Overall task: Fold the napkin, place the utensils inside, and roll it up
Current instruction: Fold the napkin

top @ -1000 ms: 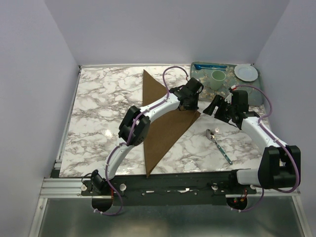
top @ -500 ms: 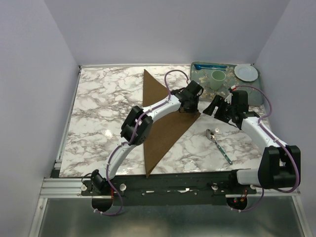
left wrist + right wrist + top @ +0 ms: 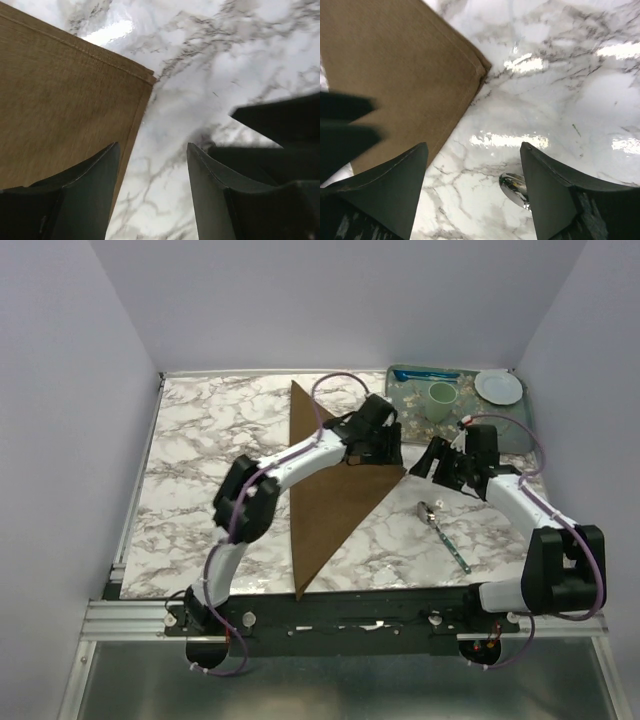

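Left end effector [image 3: 152, 150] released, jaws apart, nothing between them but marble. The napkin [image 3: 325, 502] is folded to a triangle. Its right corner sits just ahead of the gap between the fingertips, and the left finger [image 3: 85, 185] overlaps the hem. Right end effector [image 3: 474, 150] is also released and empty. That same corner lies ahead of it to the left, and the spoon [image 3: 445, 537] has its bowl just below and between the fingers. We see no contact with either. The two end effectors face each other across the corner, close but apart.

Versus a second ago, the left arm's elbow has swung left and its end effector shifted slightly left with it. Napkin, spoon and right arm are unchanged.

The worktop [image 3: 200, 440] is glossy white marble pattern with lamp glare. Beyond the right end effector is a tray [image 3: 520, 430] holding a green cup [image 3: 441, 395], a white plate [image 3: 497, 387] and a blue utensil [image 3: 425, 374]. The walls are plain pale lavender.
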Action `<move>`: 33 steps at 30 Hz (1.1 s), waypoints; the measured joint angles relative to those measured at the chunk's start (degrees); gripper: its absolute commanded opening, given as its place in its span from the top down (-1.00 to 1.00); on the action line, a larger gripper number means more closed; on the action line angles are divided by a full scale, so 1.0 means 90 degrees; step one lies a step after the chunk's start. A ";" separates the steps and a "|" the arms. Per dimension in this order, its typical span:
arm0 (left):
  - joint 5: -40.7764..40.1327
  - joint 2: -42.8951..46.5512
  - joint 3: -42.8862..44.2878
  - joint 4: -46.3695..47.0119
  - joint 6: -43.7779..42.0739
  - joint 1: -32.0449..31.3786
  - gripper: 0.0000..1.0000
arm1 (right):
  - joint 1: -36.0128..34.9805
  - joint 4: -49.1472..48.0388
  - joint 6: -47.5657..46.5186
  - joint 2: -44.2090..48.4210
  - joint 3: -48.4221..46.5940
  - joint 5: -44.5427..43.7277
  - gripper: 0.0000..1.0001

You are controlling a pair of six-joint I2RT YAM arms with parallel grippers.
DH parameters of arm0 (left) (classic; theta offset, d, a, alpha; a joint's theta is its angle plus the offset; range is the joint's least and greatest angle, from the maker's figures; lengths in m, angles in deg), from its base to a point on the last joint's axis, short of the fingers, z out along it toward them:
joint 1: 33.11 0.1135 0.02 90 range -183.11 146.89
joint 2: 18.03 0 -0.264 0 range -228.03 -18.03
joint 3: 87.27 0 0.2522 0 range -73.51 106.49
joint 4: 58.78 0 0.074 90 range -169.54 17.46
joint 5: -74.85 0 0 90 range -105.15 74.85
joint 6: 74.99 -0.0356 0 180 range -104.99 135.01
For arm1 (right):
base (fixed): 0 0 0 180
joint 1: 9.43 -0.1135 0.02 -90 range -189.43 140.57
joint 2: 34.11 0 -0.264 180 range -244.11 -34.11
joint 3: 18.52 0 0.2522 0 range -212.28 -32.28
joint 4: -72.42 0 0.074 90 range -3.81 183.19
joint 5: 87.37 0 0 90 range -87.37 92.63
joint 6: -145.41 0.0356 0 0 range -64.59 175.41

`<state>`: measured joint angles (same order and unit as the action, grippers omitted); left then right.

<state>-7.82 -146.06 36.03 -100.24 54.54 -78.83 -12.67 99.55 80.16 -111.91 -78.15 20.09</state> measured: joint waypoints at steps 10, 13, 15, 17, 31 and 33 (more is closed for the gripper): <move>0.0619 0.4816 -0.4954 0.1173 -0.0029 0.1365 0.85 | -0.1605 0.0151 -0.0255 -0.2021 -0.1154 0.0248 -0.21; 0.0823 0.5442 -0.6589 0.1399 0.0112 0.1282 0.91 | -0.2222 0.0080 -0.0226 -0.2038 -0.1214 0.0503 -0.16; 0.0957 0.5797 -0.7580 0.1486 0.0279 0.1197 0.92 | -0.2557 -0.0124 -0.0146 -0.2062 -0.1253 0.0811 -0.14; 0.1098 0.6215 -0.8354 0.1581 0.0534 0.1161 0.93 | -0.2854 -0.0364 -0.0019 -0.2159 -0.1275 0.1115 -0.13; 0.1200 0.7958 -1.0263 0.2375 0.1894 0.1100 1.00 | -0.4551 -0.1698 0.1175 -0.3514 -0.2008 0.2317 0.03; 0.1098 0.8109 -1.0219 0.2205 0.1921 0.1100 0.99 | -0.4714 -0.1814 0.1333 -0.3623 -0.2045 0.2327 0.02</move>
<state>2.06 -73.08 -55.94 -80.39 71.83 -68.93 -55.10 83.22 92.16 -144.52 -96.55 41.03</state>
